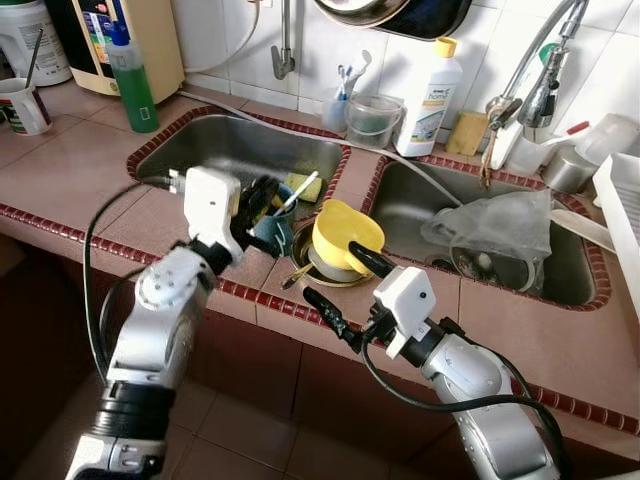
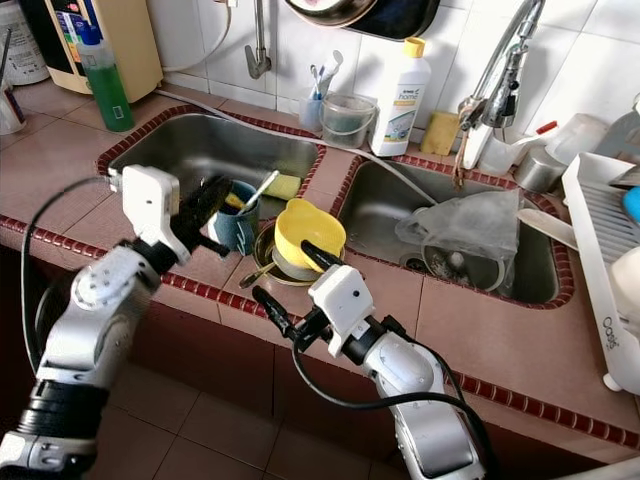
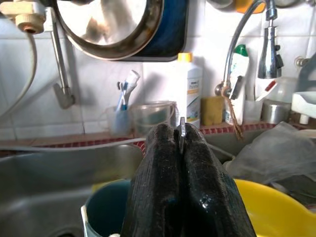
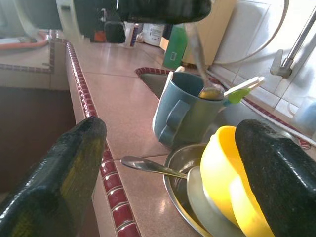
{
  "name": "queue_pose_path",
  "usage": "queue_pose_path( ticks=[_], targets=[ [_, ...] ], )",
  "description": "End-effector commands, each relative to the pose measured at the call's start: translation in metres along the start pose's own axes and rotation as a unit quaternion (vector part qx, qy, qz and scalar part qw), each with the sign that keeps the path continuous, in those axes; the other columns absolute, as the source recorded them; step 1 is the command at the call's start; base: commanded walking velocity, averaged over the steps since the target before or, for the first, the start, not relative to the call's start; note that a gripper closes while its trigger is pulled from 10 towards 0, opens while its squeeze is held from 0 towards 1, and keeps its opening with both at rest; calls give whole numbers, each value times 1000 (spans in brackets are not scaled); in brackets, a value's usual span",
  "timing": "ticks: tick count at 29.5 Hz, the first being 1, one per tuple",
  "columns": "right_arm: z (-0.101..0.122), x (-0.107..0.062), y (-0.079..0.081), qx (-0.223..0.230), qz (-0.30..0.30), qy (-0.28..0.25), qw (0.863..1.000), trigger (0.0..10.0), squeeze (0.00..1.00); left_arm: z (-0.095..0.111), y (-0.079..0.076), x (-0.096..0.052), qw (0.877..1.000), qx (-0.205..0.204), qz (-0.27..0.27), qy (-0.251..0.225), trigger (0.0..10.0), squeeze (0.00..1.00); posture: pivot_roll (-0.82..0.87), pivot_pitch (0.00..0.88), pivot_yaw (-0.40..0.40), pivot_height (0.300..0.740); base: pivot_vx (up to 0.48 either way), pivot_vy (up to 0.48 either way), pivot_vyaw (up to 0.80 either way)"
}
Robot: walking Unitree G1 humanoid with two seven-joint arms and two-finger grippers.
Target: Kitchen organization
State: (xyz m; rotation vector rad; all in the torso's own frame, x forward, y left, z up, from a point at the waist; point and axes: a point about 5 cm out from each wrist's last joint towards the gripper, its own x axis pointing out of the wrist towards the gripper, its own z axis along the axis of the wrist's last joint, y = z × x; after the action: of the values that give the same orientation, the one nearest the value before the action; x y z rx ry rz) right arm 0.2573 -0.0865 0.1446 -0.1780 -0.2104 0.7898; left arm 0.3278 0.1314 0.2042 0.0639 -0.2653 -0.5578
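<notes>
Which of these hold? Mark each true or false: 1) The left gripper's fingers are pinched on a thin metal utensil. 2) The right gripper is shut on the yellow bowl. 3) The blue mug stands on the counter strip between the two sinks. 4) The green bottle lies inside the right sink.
1) True: the left gripper is shut on a thin metal utensil above the blue mug.
2) False: the right gripper is open, one finger beside the yellow bowl.
3) True.
4) False: the green bottle stands upright on the counter, left of the left sink.
</notes>
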Motion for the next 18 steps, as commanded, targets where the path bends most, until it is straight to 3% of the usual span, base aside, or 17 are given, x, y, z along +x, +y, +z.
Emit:
queue_pose_path(
  ticks=[1,18],
  targets=[
    [1,1,-4,-2,-9,-3,1000,10000,0,11,3,4,999,23,-23,-4,10000,0,-14,26,-50,740,0,0,0],
    [2,2,-4,-1,-9,-5,1000,10000,0,22,13,9,998,51,-48,-2,10000,0,-9,33,-54,740,0,0,0]
  ],
)
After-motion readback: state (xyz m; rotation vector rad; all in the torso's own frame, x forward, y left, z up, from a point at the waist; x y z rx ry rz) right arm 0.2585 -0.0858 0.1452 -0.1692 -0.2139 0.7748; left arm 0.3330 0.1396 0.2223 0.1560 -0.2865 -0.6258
